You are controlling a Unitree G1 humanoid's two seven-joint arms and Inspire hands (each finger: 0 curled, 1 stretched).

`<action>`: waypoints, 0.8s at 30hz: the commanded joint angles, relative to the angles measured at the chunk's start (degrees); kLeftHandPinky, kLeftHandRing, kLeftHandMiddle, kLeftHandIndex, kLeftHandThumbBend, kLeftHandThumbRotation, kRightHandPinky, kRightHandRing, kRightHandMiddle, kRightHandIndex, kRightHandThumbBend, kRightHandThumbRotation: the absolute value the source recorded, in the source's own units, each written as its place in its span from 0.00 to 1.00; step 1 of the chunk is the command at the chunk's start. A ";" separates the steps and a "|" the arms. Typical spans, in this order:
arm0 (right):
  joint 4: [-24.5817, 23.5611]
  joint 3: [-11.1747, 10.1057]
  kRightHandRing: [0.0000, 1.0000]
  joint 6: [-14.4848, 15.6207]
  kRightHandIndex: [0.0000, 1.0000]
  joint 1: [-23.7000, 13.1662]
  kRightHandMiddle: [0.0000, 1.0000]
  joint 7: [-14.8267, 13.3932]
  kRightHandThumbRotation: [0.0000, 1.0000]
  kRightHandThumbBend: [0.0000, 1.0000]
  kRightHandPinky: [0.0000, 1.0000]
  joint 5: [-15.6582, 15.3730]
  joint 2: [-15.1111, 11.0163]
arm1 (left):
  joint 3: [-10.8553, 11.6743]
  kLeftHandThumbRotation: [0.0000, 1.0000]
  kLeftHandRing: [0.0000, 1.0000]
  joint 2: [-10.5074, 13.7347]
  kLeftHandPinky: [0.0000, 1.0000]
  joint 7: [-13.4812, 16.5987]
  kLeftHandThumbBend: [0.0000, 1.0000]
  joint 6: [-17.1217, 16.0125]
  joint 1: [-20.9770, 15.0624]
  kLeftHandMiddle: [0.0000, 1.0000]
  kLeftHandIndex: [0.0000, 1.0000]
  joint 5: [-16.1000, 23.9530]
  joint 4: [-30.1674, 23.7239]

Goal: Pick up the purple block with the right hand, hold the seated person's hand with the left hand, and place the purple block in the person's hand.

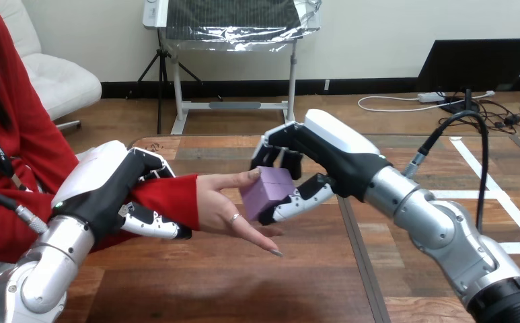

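Over the wooden table (311, 282), the left hand (109, 192) curls round the person's wrist (176, 195); the right hand (324, 151) pinches the purple block (267, 190) between fingers and thumb, just above the person's hand (227, 208), which lies open

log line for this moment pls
left hand: shut on person's wrist | right hand: shut on purple block | block: at person's hand, not released

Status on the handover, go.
Left hand curled round person's wrist. Right hand pinching purple block, at person's hand. Nothing in the way.
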 commanded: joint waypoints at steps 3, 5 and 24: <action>-7.33 -3.02 0.39 1.74 0.48 -1.24 0.44 0.33 0.00 0.64 0.36 2.19 1.32 | 1.02 0.00 0.35 -1.90 0.30 2.29 0.80 -2.29 -10.72 0.40 0.41 -2.18 -7.15; -7.85 -3.02 0.39 2.07 0.48 -1.04 0.44 0.48 0.00 0.64 0.37 2.21 1.49 | 0.92 0.00 0.35 -2.02 0.30 2.26 0.80 -2.17 -10.83 0.40 0.41 -1.98 -7.22; -11.36 -2.47 0.39 5.36 0.48 0.09 0.44 1.46 0.00 0.64 0.35 2.75 2.41 | 0.32 0.00 0.36 -2.58 0.31 2.38 0.80 -2.81 -10.90 0.41 0.41 -1.67 -6.67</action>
